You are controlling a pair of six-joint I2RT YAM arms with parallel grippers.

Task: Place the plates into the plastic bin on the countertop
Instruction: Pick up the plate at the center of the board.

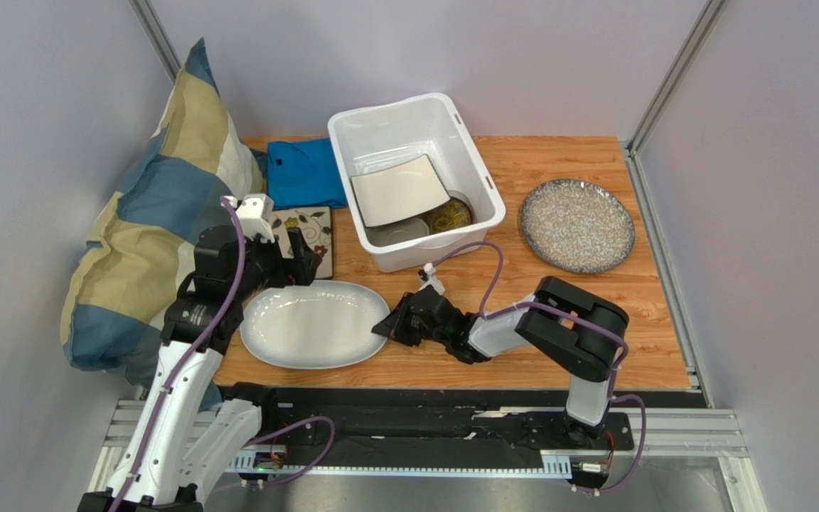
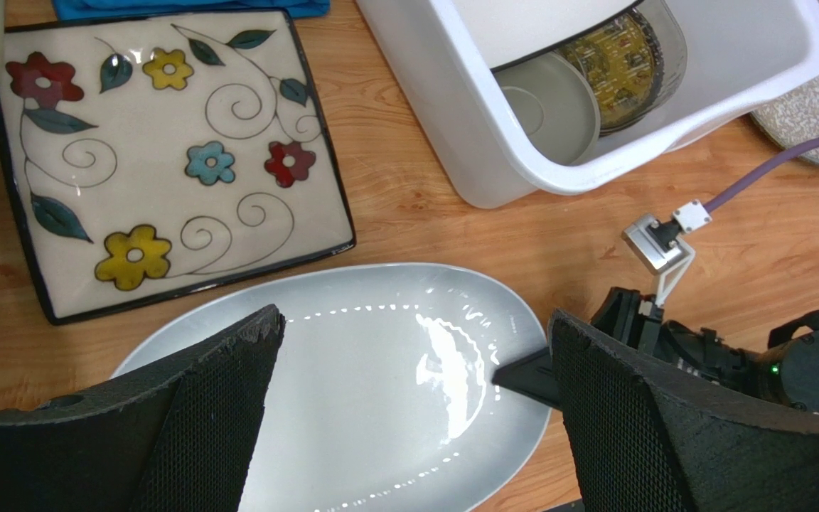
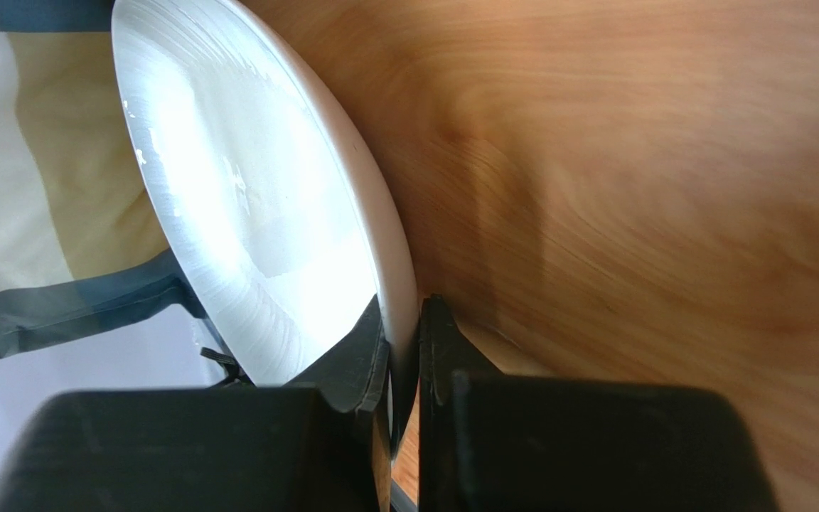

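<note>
Platter [image 1: 312, 323]: white oval, near-left on table [image 1: 595, 309]; right gripper [image 3: 405, 331] clamps its rim at 3 o'clock.
Left gripper [image 2: 414, 325]: wide open above it, empty.
Bin [image 1: 483, 171]: 1 o'clock, square plate [image 1: 400, 189] inside.
Floral plate [image 1: 316, 227]: 12 o'clock.
Speckled plate [image 1: 576, 225]: 2 o'clock.
Pillow [image 1: 157, 203]: 9 o'clock.

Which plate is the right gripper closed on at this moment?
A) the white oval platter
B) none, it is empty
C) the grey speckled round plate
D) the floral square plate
A: in the right wrist view the right gripper is pinched on the rim of the white oval platter.
</note>
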